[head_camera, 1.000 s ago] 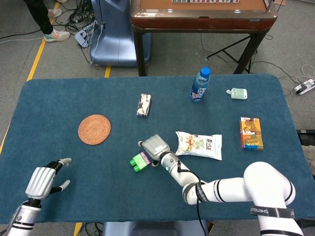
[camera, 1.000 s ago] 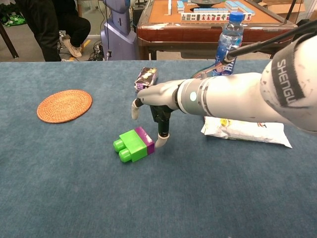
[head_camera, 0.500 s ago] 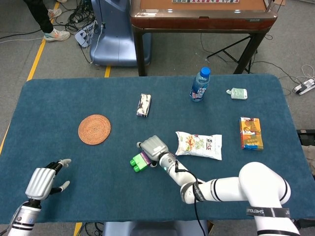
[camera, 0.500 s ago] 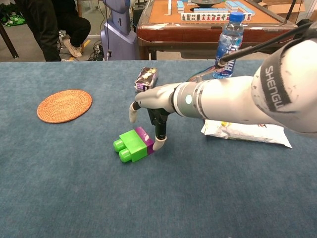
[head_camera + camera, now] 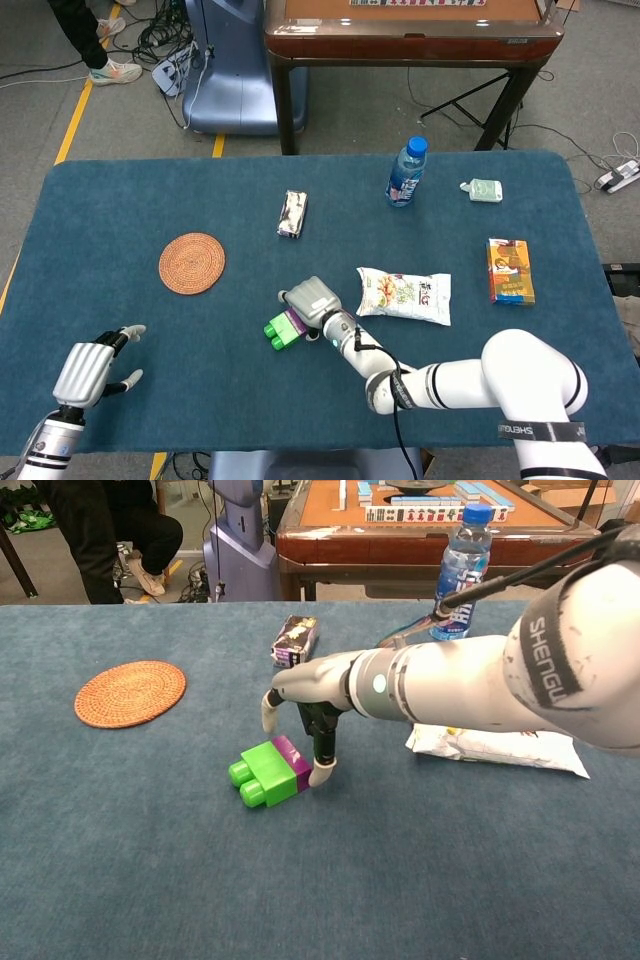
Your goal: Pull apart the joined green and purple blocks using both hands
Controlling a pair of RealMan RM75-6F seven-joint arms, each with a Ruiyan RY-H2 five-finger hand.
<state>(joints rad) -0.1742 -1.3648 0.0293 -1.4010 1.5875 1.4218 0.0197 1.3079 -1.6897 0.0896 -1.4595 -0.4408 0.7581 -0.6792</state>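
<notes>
Counting across the blue table (image 5: 120, 200): one green block (image 5: 262, 773) joined to one purple block (image 5: 293, 754), one woven coaster (image 5: 192, 263), one water bottle (image 5: 405, 173), one white snack bag (image 5: 404, 295), one small foil packet (image 5: 292, 213), one colourful box (image 5: 510, 270), one little white gadget (image 5: 484, 189). Two robot hands: right hand (image 5: 305, 695), left hand (image 5: 85, 367).

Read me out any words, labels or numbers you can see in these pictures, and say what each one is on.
"SHENGU", cut off at the frame edge: right forearm band.
Water bottle label: too blurred to read.
Snack bag, small box, foil packet: print too small to read.
</notes>
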